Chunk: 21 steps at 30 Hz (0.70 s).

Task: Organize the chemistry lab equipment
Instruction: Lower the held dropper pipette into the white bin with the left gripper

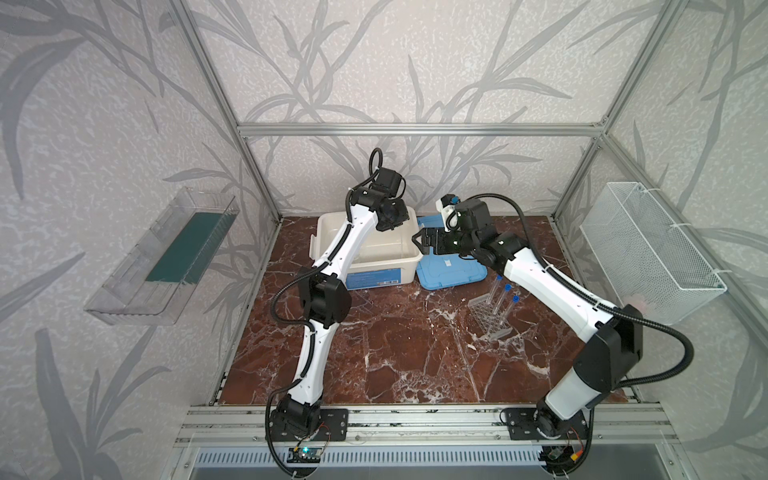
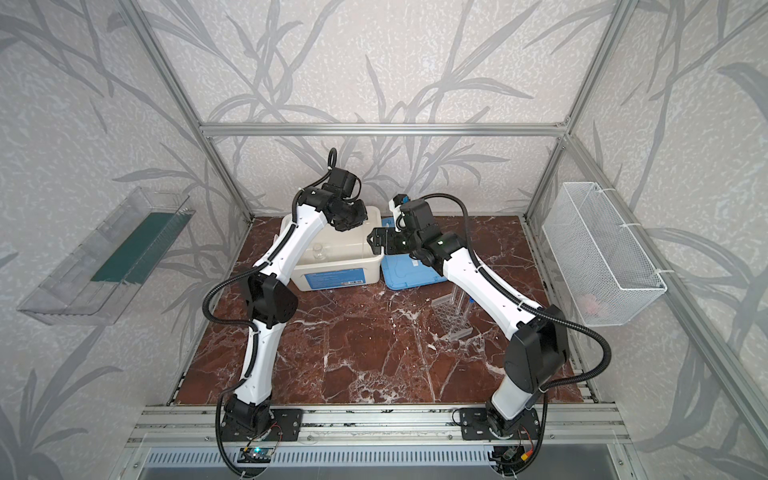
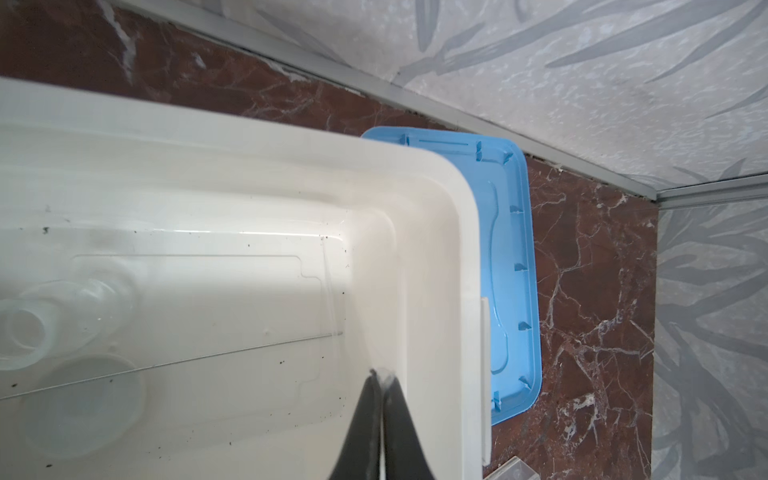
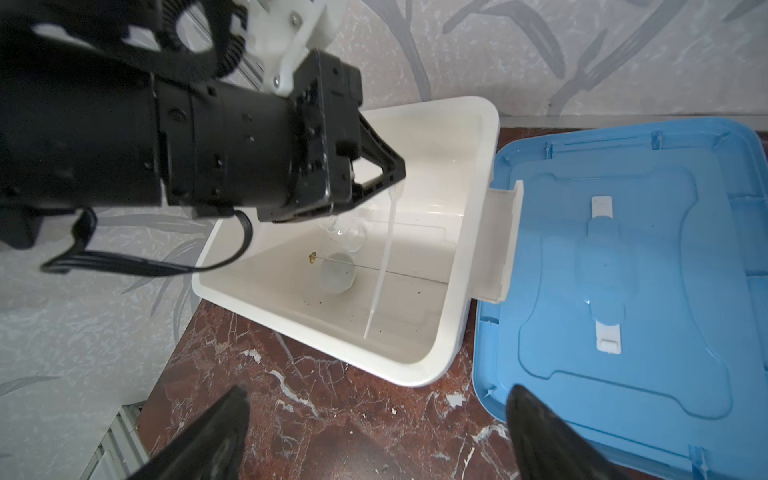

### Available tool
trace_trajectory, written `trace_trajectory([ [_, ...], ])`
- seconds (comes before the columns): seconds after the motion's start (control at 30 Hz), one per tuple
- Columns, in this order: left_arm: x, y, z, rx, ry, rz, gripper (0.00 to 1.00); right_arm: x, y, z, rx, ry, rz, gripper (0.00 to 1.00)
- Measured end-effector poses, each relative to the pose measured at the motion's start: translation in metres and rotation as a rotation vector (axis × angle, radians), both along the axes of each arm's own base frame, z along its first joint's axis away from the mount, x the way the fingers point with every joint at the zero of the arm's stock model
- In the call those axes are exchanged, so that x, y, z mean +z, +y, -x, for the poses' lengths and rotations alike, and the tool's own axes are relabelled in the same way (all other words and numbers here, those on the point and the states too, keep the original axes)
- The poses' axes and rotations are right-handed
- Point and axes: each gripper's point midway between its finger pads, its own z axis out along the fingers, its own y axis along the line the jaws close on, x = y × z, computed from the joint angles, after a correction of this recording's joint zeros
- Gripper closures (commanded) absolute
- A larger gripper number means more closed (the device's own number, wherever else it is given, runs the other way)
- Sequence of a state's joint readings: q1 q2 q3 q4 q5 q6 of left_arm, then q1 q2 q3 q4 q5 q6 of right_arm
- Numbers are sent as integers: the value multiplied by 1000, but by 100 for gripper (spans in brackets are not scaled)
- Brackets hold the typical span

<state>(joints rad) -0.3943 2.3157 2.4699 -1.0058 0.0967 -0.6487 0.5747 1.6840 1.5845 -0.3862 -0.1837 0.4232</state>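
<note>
— Step in hand?
— Loading the large white plastic tub (image 4: 457,299), flat blue lid (image 4: 623,270) off beside it. Gridded clear rack (image 1: 484,318) of blue-capped tubes (image 1: 503,301) well apart on the marble. Left gripper (image 4: 395,173) clenched on thin clear pipette (image 4: 384,257), dangling into the tub.
— Next?
— Probably lower, then let go. Right gripper (image 4: 376,392) spread wide, empty.

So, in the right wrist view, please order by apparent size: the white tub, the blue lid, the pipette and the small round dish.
1. blue lid and white tub: about alike; the lid is nearer and cut off by the frame, so unranked.
2. pipette: long but thin.
3. round dish: smallest.
</note>
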Motion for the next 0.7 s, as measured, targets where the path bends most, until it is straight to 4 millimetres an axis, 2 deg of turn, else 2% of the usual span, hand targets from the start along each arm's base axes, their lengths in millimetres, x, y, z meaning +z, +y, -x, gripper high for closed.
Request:
trace_trajectory([
  [0.13,-18,-2,-4,10,13,4,93,-11,7,-12,15,4,24,6],
  [0.23,-22,-2,-10,17,-6,3,93,-19,11,-19,28,13,42,6],
  [0.37,-26,-7,-21,21,-34,15,93,-30,10,-19,42,31,69,6],
  [0.43,-36,-10,-24,21,-26,25,93,-32,8,-19,44,28,82,6],
  [0.6,-77,-14,-22,15,40,24,93,-34,2,-22,40,16,116,6],
  [0.7,-91,-16,-20,13,61,24,93,-34,0,-23,40,10,127,6],
])
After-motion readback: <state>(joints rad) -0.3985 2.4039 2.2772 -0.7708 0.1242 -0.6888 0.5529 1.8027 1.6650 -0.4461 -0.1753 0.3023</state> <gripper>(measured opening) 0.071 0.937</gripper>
